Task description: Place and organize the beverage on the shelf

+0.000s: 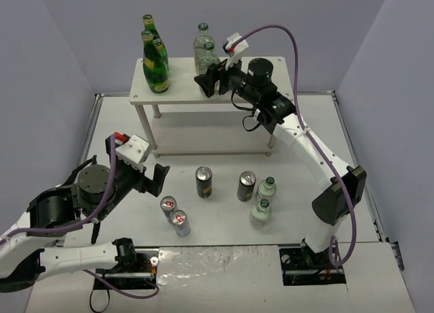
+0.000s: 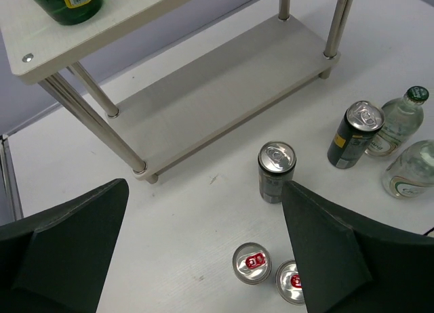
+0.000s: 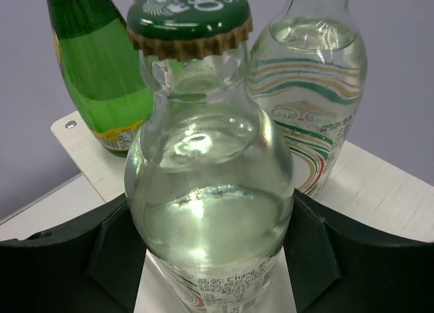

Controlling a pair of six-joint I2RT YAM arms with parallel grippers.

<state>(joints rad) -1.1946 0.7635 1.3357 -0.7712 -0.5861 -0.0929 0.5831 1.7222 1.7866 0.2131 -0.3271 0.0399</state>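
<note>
Bottle [image 3: 210,157] upright on shelf [image 3: 386,198]; right gripper [image 3: 210,221] clasps its sides — low down.

The top external view looks down from above and behind the arm bases [image 1: 312,259], covering the white table [image 1: 224,221] and the pale wood-grain two-tier shelf [image 1: 183,89] at its far side. The left wrist view tilts down over the table, taking in the shelf's lower board and two black aluminium cans [image 2: 277,172], ground the overhead view shares. The right wrist view sits very close, level with the top board, filled by a clear green-capped glass bottle [image 3: 210,211]; the dark-green glass bottle [image 3: 95,69] behind shows overhead too.
</note>
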